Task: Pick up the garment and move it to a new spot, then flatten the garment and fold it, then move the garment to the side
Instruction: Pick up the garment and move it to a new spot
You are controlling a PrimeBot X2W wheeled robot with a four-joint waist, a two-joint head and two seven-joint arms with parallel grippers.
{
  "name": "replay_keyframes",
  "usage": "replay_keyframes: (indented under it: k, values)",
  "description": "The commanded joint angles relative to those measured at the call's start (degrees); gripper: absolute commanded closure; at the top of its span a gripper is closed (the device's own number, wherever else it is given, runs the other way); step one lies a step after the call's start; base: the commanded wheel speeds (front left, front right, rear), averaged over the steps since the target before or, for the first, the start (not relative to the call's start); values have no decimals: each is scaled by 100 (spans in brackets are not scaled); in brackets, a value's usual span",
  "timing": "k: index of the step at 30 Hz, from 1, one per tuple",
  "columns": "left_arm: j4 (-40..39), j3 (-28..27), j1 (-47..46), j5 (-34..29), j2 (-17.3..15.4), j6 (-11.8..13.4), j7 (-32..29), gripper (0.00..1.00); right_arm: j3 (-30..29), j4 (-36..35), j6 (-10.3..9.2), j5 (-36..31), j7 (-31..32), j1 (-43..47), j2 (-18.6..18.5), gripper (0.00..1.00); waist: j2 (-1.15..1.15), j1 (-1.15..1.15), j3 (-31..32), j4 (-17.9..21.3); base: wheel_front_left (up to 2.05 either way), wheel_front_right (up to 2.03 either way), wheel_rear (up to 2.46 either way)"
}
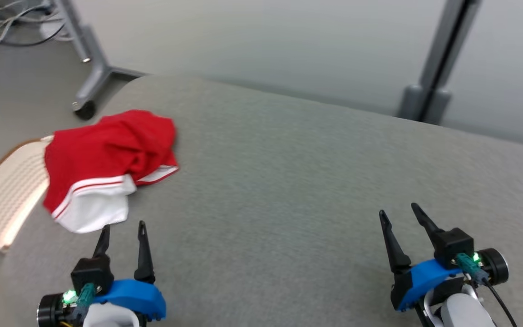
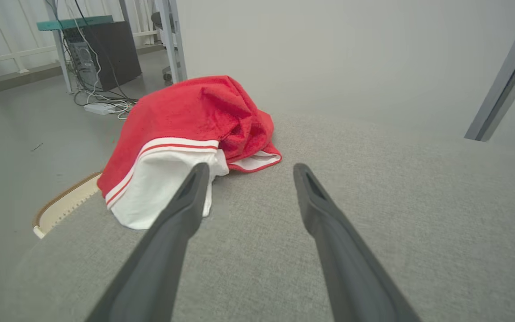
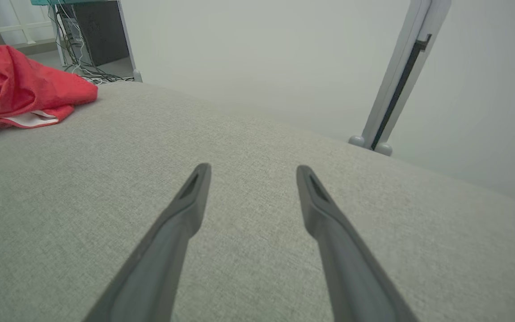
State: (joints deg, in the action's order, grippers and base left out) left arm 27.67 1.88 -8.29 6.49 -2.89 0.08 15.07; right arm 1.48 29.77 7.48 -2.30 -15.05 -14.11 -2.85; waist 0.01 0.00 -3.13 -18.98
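Garment (image 1: 107,154) sits at about ten o'clock in my head view, bunched in a loose heap at the left end of the grey cloth-covered table (image 1: 298,181). It is bright red, with a white panel along its near edge set off by a white band and a thin red stripe. A second white-trimmed hem pokes out at the heap's four o'clock side. The fabric is crumpled and folded over itself.

At nine o'clock of the heap, a pale perforated basket (image 1: 2,200) with a brown rim lies just off the table's edge. The garment's left side overlaps its rim in my view, and I cannot tell what is inside.

My left gripper (image 1: 124,225) is at seven o'clock, fingers spread wide with nothing between them and tips just short of the white panel — whether one finger touches the cloth I cannot tell. My right gripper (image 1: 398,209), at five o'clock, is likewise spread wide and holds nothing, well apart from the garment.
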Motion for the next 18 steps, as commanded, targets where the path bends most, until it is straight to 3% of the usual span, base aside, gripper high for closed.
replay_keyframes:
  k: [1,9,18]
  values:
    - [-15,-51,52,15,2,36,16,0,31,3,2,21,-18,-125,-16,0,-1,0,-328,-469,0,0,0]
    - [-44,-202,225,154,7,94,16,0,332,69,2,74,-19,-151,-81,0,-1,0,-410,-1196,0,0,0]
    - [-107,-374,110,282,4,142,16,0,637,56,2,135,-19,-272,-225,0,-1,0,-660,-1189,0,0,0]
